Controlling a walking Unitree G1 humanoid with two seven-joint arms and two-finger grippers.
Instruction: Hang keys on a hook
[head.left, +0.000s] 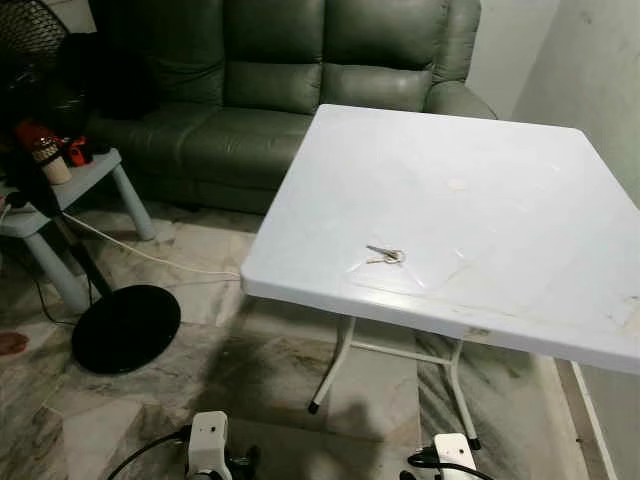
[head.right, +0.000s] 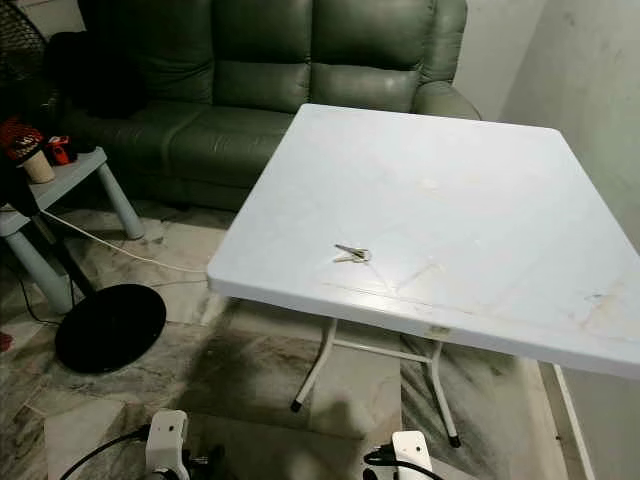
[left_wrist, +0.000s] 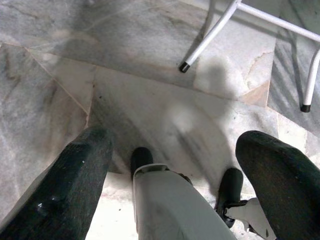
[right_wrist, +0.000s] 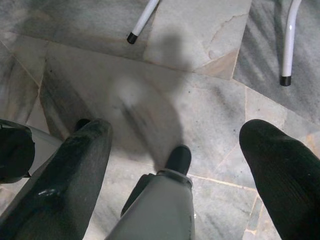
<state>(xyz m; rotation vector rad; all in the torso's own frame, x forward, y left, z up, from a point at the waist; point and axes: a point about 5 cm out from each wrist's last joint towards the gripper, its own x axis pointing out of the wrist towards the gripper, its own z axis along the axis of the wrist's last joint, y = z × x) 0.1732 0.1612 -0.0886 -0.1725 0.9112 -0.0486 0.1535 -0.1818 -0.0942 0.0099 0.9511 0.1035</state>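
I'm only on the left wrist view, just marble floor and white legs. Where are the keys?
Observer: The keys lie on the white table, near its front edge, ahead of the robot.
Operator: Is either hand near them?
Observer: No. Both arms hang low, below the tabletop; the right hand is open over the floor.
Operator: And my left hand?
Observer: The left hand is open too, holding nothing.
Operator: What's beyond the table?
Observer: A green sofa stands behind it, and a black round fan base sits on the floor to the robot's left.
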